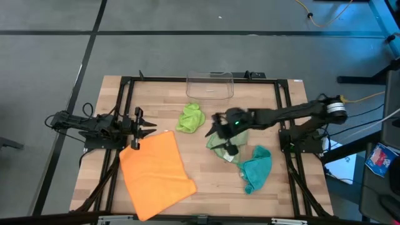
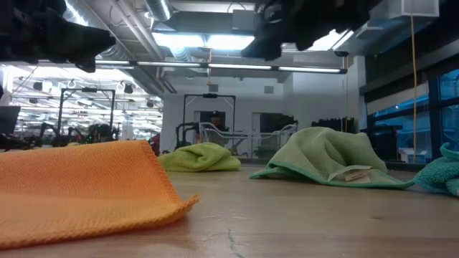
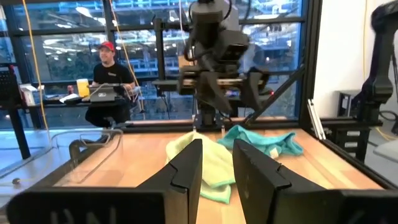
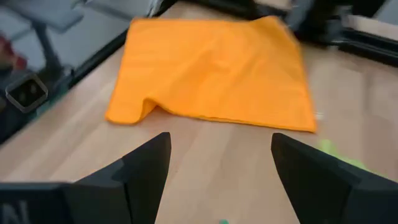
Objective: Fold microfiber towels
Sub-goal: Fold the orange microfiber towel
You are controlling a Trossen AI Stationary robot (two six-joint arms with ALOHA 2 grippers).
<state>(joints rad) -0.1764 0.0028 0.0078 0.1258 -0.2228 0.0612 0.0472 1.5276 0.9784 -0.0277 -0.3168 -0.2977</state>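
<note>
Large orange microfiber towel [image 1: 157, 172] lying flat, long axis running diagonally away from the left gripper [image 1: 139, 125], its near corner just below those fingers. Left gripper nearer by far; jaws narrowly parted, holding nothing. Right gripper [image 1: 226, 134] hovering wide open and empty directly over the crumpled pale sage green cloth [image 1: 220, 145], orange towel well apart across bare table. Probably a right-gripper corner pick next.

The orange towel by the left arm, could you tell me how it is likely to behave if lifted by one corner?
The orange towel would probably droop limply, since one edge already buckles in the right wrist view. It looks thin and light, lying nearly flat on the table.
</note>
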